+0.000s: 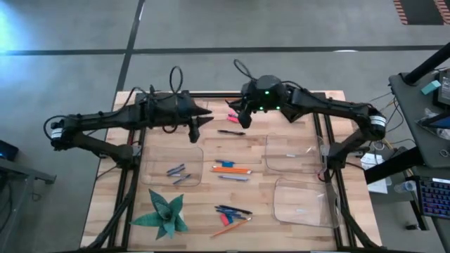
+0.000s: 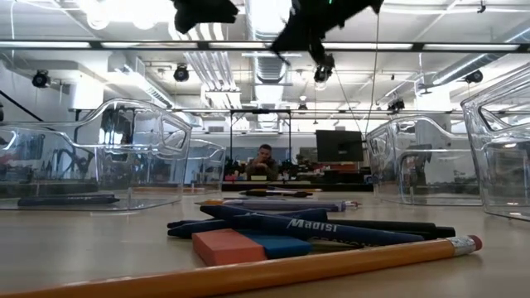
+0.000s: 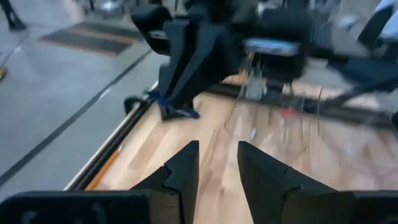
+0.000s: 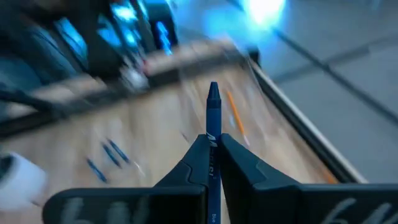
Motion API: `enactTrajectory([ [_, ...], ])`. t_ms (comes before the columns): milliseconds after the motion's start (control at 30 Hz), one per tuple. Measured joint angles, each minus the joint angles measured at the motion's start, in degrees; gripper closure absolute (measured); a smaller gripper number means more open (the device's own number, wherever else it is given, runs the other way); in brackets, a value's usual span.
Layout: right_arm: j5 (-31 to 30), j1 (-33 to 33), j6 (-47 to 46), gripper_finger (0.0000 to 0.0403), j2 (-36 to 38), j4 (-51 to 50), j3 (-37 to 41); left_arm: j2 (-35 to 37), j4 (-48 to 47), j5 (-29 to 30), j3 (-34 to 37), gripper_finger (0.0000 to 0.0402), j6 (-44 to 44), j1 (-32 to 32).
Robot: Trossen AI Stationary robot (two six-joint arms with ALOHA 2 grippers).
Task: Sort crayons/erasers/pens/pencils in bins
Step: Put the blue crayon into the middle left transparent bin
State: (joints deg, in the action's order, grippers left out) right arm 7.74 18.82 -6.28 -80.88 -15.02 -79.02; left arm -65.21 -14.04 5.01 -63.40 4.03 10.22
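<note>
The right gripper (image 4: 213, 167), upper centre of the high view, is carrying a blue crayon (image 4: 212, 124) clamped in its fingers above the counter (image 1: 211, 193), probably binward, while the left gripper (image 3: 217, 163) is hovering, fingers apart and empty.

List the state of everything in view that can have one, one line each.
left hand, open, empty, off the table
right hand, shut on a blue crayon
blue crayon, gripped, tip pointing out past the fingers
left bin, holds a few grey-blue crayons
</note>
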Motion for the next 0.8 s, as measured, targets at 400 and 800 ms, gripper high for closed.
enactTrajectory([
  [400,0.5,-4.9,2.7,0.039,5.5,8.5,0.0,-1.0,33.7,-1.4,12.3,0.0273,0.1,0.7],
  [800,2.7,-6.2,3.5,0.039,2.6,16.7,0.0,-2.8,40.3,-1.4,12.4,0.0185,0.1,0.7],
])
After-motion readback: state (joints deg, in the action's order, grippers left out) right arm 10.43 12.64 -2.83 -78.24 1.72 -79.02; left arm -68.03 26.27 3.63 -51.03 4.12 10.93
